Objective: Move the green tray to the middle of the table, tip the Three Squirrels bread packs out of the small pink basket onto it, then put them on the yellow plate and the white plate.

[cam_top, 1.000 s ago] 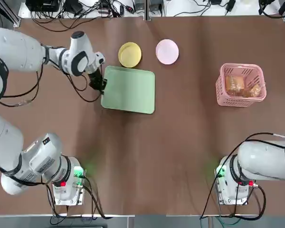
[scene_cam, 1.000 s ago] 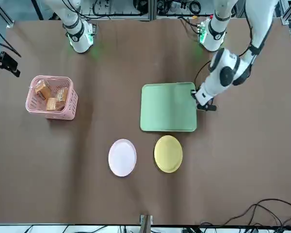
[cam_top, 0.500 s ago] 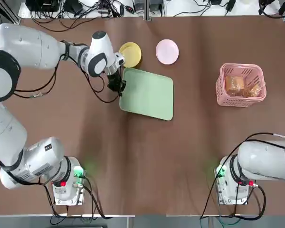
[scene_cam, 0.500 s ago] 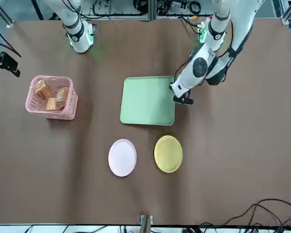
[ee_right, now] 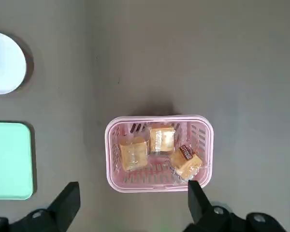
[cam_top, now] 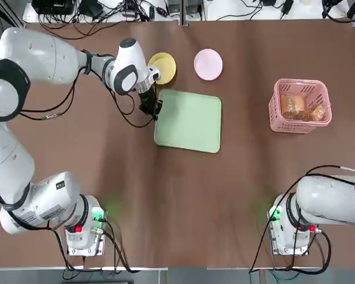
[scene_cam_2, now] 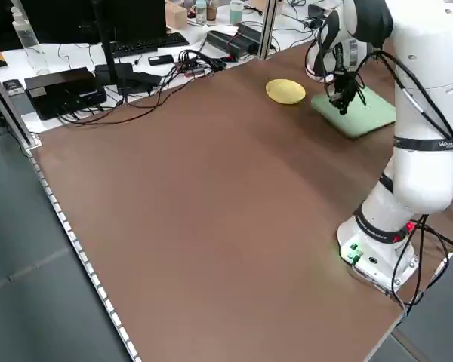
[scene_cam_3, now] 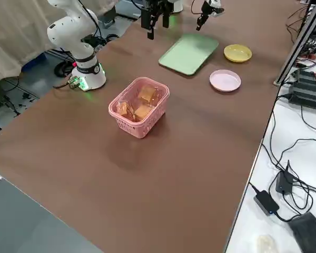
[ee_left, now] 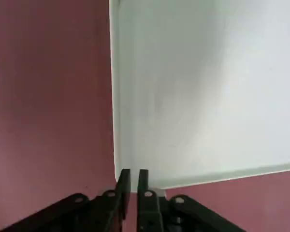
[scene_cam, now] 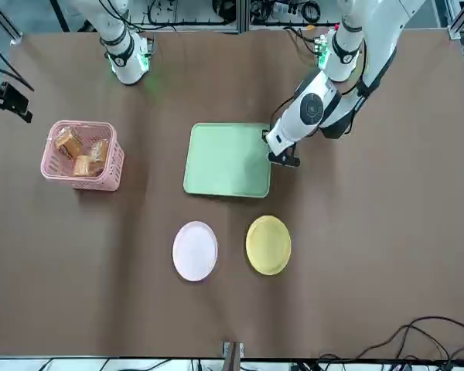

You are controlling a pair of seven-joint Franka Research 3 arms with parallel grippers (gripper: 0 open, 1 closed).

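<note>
Dragged rightward since a second ago, the green tray (cam_top: 188, 120) now sits near mid-tabletop (cam_top: 165, 201), below the yellow plate (cam_top: 163, 67) and white plate (cam_top: 208, 64). At its left edge, the left pincer (cam_top: 154, 110) has fingers nearly together at the rim, perhaps letting go. Far right, the small pink basket (cam_top: 302, 106) holds the bread packs (ee_right: 157, 147); the right pincer (ee_right: 130, 193), spread wide above it, is nearer.
</note>
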